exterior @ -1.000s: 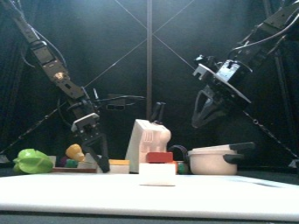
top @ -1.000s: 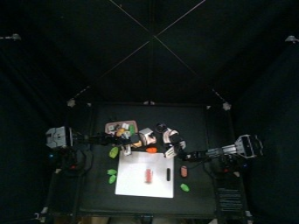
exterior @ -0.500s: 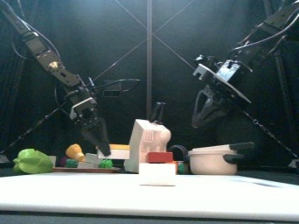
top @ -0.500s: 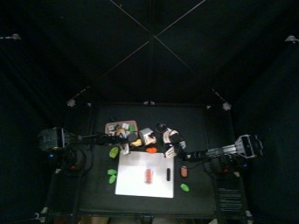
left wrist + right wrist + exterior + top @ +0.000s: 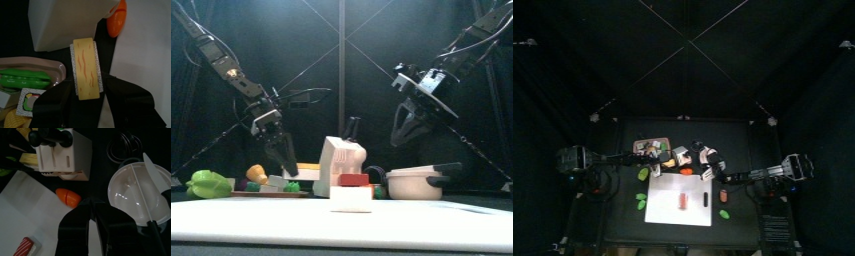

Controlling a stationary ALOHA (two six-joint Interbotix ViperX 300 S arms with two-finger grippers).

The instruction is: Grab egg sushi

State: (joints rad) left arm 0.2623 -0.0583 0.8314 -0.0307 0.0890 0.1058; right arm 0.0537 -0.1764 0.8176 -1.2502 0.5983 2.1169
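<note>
Dim black pen; wrist views brighter, soft.

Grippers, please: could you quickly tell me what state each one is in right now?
Left gripper: closed on the egg sushi.
Right gripper: shut, holding nothing.

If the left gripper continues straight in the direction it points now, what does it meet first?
The left gripper already holds the yellow egg sushi piece with orange streaks between its jaws. Beyond that piece, the line seems to reach the white knife block near the orange piece, though depth is unclear.
</note>
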